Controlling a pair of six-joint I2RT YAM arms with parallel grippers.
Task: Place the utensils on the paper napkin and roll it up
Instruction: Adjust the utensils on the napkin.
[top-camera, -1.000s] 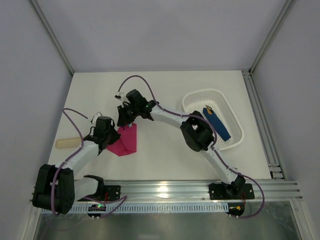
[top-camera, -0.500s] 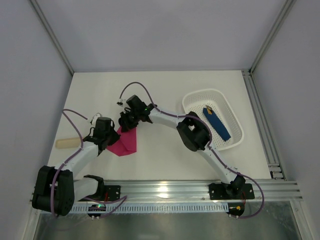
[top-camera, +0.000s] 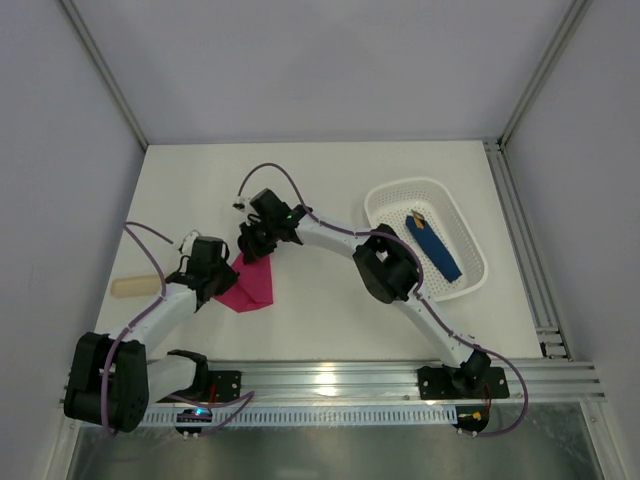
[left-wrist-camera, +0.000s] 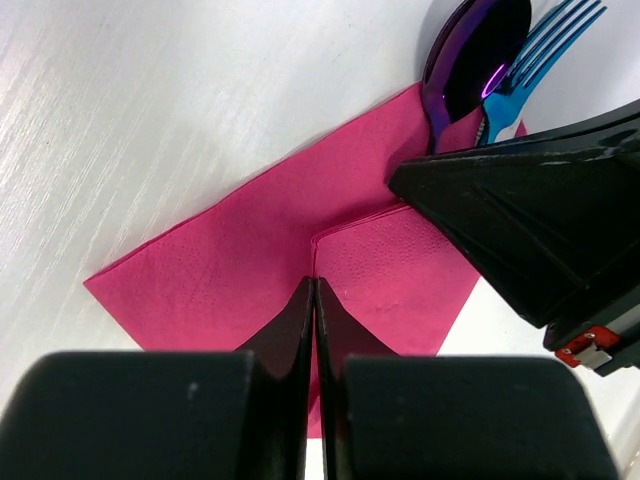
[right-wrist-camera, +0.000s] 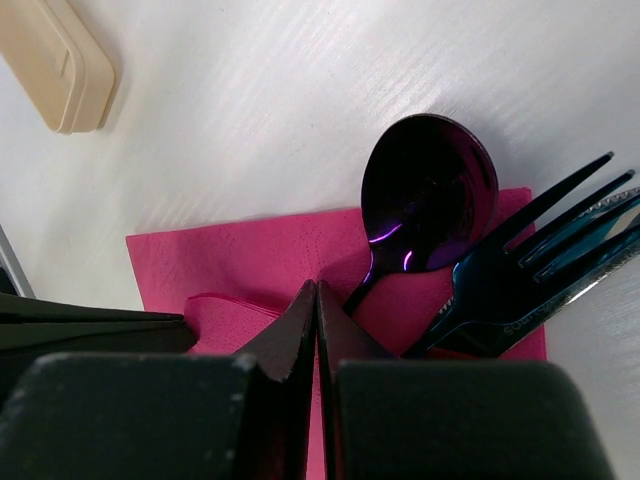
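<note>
- Three utensils, spoon (right-wrist-camera: 430, 195) and fork (right-wrist-camera: 490, 290) with a knife under it, lie side by side at one corner of the napkin (top-camera: 252, 288), bowl and tines overhanging onto the table (top-camera: 350, 165).
- We see bare table all round the napkin. The plastic case by the left edge and the basket (top-camera: 405, 185) at right are well apart from it.
- The left gripper (left-wrist-camera: 315, 292): arm low and stretched forward, fingers together, tips at the edge of a folded flap. We cannot tell whether paper is caught.
- The right gripper (right-wrist-camera: 316, 295): arm bent across from the right, fingers together, tips on the napkin beside the spoon's handle.
</note>
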